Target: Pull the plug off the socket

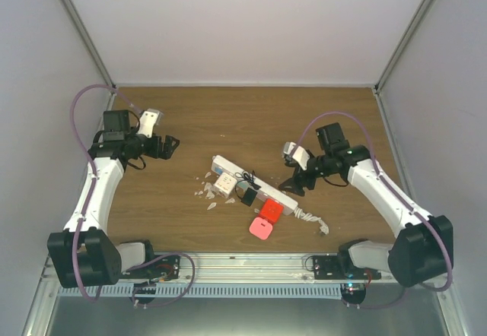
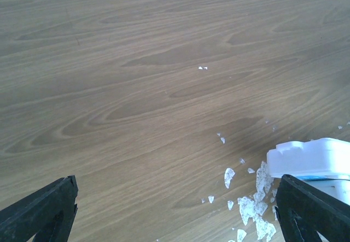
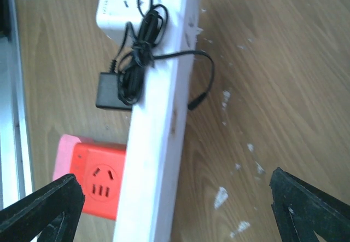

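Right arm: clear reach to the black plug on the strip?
Probably yes. The right hand hangs open by the white strip, with nothing between it and the black plug; the bundled cord and the red cube sit close, though.

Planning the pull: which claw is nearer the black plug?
Right. The right claw hovers at the cord end of the power strip, near the black plug; the left claw is beyond the opposite end.
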